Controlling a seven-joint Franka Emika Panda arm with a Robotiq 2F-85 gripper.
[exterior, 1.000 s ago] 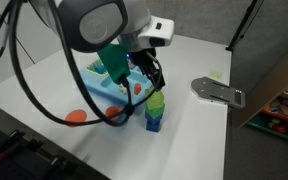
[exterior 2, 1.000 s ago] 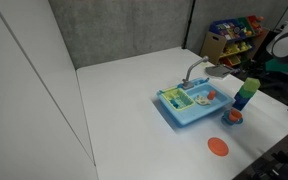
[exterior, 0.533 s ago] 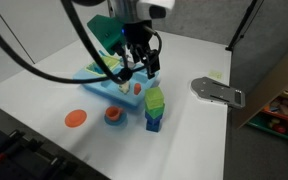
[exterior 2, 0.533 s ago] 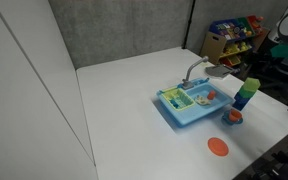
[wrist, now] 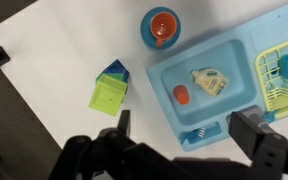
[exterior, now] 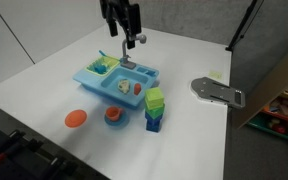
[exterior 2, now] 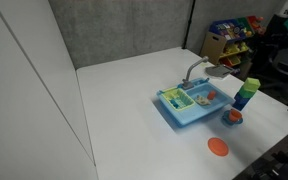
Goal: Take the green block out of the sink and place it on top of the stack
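Observation:
The green block (exterior: 155,96) sits on top of the stack (exterior: 155,114), over a darker green cube and a blue cube, beside the sink (exterior: 104,84). From above in the wrist view the green block (wrist: 108,95) covers most of the stack (wrist: 114,70), left of the sink (wrist: 234,58). The stack (exterior 2: 246,94) and the sink (exterior 2: 174,108) show in both exterior views. My gripper (exterior: 125,37) is open and empty, high above the sink's faucet end. Its two fingers (wrist: 186,130) stand wide apart.
An orange cup on a blue saucer (exterior: 114,116) (wrist: 161,25) stands by the stack, with an orange disc (exterior: 76,119) (exterior 2: 217,147) on the table. A grey flat tool (exterior: 217,91) lies beyond. The sink holds small toy items (wrist: 208,82).
My gripper has risen from beside the stack to high above the sink. The green block stays on the stack's top.

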